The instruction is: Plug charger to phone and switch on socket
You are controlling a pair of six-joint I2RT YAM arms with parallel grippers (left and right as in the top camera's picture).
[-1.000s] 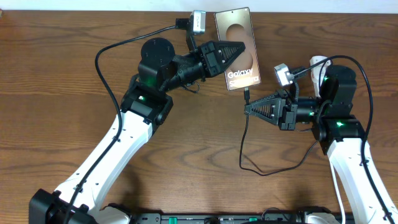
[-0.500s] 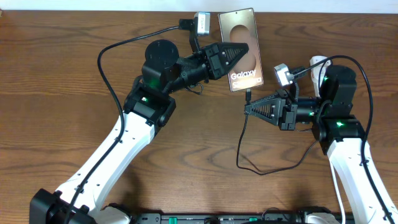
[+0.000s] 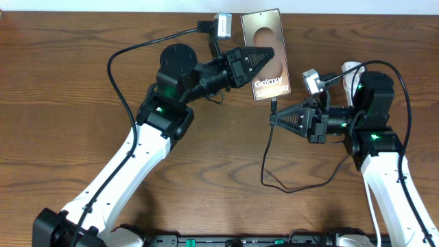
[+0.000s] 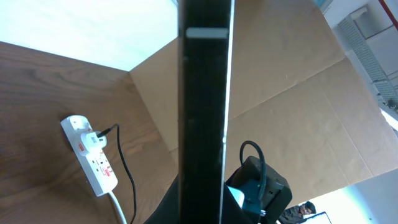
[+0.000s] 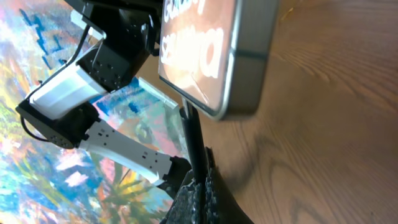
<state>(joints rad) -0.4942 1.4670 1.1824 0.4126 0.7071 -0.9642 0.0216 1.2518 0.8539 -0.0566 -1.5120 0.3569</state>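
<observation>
The phone is clamped by the left gripper, with its bottom edge turned toward the right arm, apparently so that the port is presented steadily. The charger is pinched just behind its connector by the right gripper, and the tip is aimed at that edge. The connector is seen touching or just beside the phone's lower edge; whether it is seated cannot be told. The socket lies beyond the right arm, with the plug already inserted.
</observation>
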